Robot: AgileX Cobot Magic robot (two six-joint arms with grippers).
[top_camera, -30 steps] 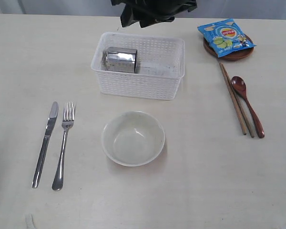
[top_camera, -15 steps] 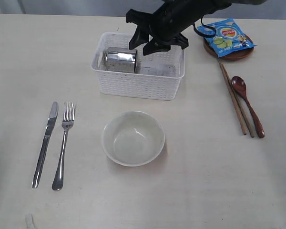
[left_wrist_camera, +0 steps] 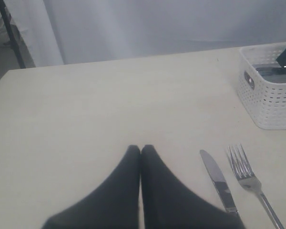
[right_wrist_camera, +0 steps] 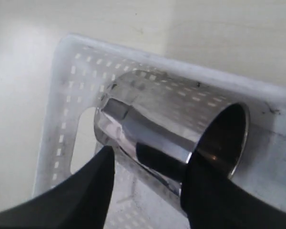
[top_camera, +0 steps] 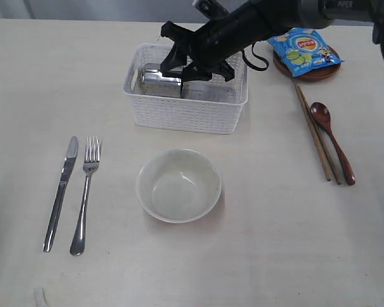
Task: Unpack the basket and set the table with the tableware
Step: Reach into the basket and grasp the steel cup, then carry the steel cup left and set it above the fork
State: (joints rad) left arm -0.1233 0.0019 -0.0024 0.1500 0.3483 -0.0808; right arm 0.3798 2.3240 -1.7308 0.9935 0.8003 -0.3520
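Behind the cream table point(left_wrist_camera: 86, 105), a pale curtain point(left_wrist_camera: 157, 28) hangs.

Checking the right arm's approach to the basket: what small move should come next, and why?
Likely close the fingers on the steel cup: it lies on its side in the basket, and the open fingers of the right gripper straddle it.

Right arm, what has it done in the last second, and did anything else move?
The right gripper came down from above into the basket, its jaws open on either side of the steel cup lying there; nothing is gripped yet. The basket, bowl, knife, fork, chopsticks, spoon and snack packet stayed put.
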